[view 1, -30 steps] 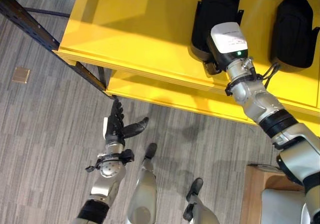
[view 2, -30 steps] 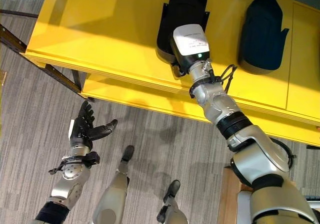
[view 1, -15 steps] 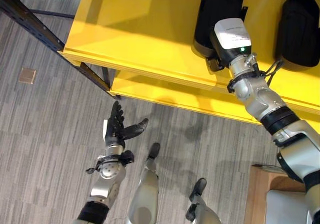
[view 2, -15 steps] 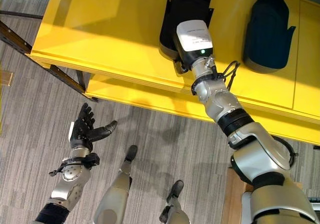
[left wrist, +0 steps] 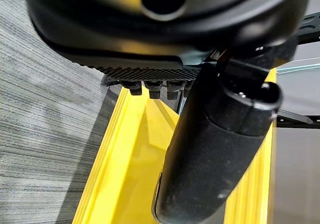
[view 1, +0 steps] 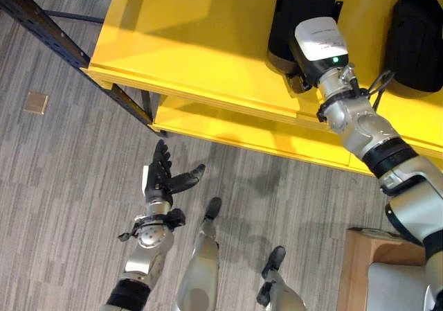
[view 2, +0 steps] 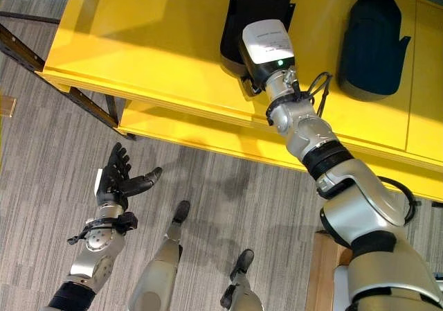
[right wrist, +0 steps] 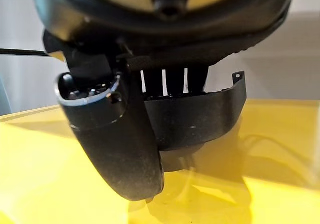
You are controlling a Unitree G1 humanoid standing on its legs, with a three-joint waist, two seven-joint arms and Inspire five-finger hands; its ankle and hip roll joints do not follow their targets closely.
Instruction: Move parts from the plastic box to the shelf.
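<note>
A yellow shelf (view 1: 208, 41) runs across the upper part of the scene, above a grey striped floor (view 1: 62, 186). Two black parts lie on it. One part (view 2: 377, 41) sits alone toward the robot's right, well apart from any hand. The other part (view 1: 304, 6) lies under the end of the robot's outstretched right arm.

The right hand (right wrist: 120, 134) is at this nearer part. In its wrist view the thumb hangs in front of the part's curved black rim, with the fingers running down behind the rim. Whether the hand grips the part or merely rests against it cannot be told, since the fingertips are hidden behind the rim.

The left hand (view 1: 160, 176) hovers low over the floor, well apart from the shelf, fingers straight and spread, thumb out to the side, holding nothing.

As to progress, one part looks fully delivered and the second appears to be at the point of being set down on the shelf. The plastic box is only partly in sight, so how many parts remain to be moved cannot be judged.
</note>
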